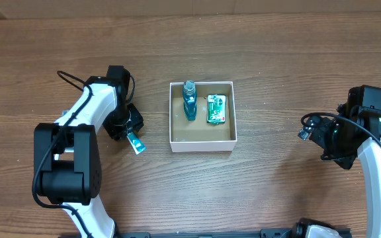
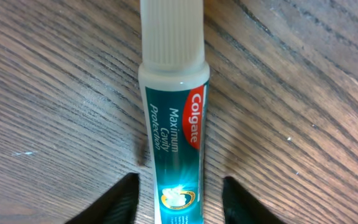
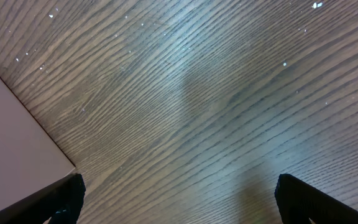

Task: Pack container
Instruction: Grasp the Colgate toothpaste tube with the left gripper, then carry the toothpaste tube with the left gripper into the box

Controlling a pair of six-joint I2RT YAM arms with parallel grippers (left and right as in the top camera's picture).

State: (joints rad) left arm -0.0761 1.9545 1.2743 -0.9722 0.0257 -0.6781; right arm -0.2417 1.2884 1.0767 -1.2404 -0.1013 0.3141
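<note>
The container (image 1: 201, 145), a small square white-walled box with a brown bottom, stands at the table's middle. In it are a blue bottle (image 1: 190, 100) and a green packet (image 1: 216, 109). A teal Colgate toothpaste tube (image 1: 136, 143) with a white cap lies flat on the table left of the box. My left gripper (image 1: 129, 132) is open and low over the tube. In the left wrist view the tube (image 2: 174, 118) lies between the fingers (image 2: 178, 200) with a gap on each side. My right gripper (image 1: 307, 132) is open and empty over bare wood, far right of the box.
A wood-grain table (image 1: 276, 59) bears everything. In the right wrist view, a white flat surface (image 3: 11, 149) shows at the left edge, beside the left finger; what it is cannot be told.
</note>
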